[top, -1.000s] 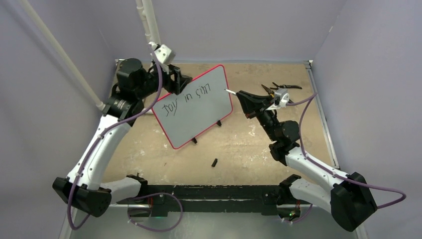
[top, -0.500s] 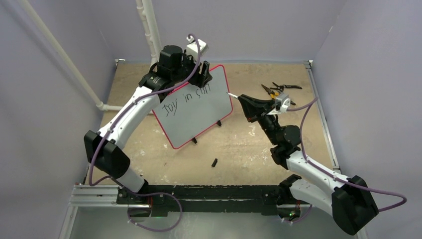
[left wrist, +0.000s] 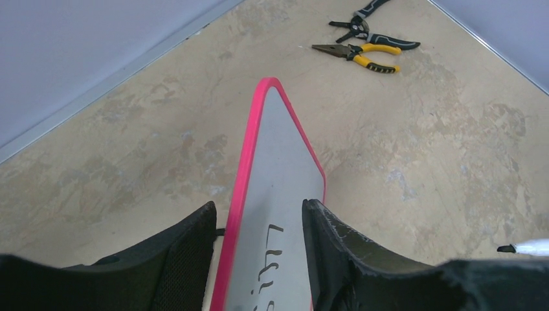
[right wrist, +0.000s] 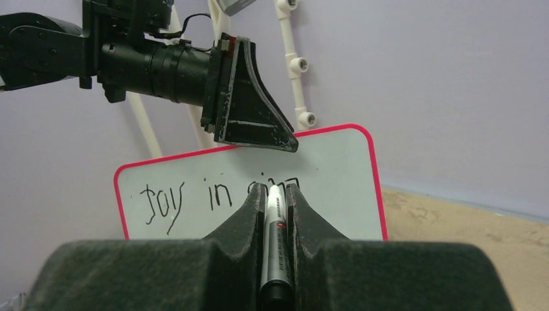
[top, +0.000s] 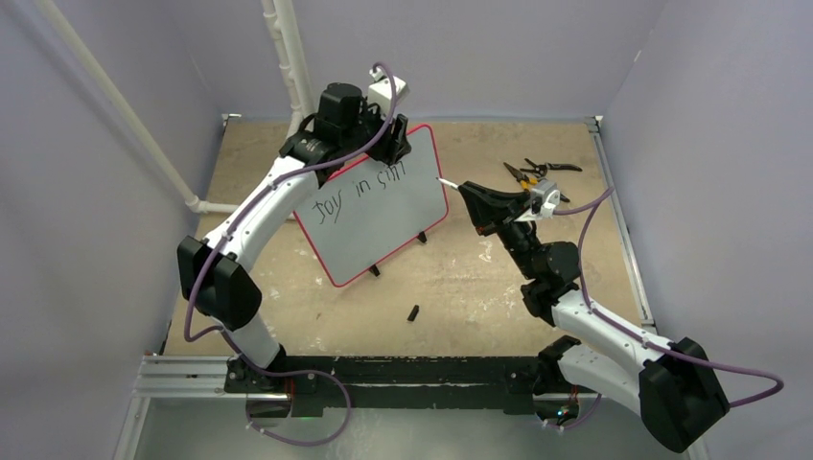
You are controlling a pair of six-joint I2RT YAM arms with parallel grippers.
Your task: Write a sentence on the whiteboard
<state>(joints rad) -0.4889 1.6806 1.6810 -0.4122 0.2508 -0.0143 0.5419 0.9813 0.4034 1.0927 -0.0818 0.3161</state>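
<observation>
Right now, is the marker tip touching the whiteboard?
Apart. Left wrist view shows the marker tip well off the whiteboard face, table visible between them.

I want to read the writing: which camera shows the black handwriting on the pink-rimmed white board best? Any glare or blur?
Right wrist view: black handwriting sharp on the pink-rimmed white board, no glare, though white-barrelled marker and black fingers partly hide the last word. Left wrist view: board foreshortened, letters squashed. Top view: evenly lit, writing small, slanted.
</observation>
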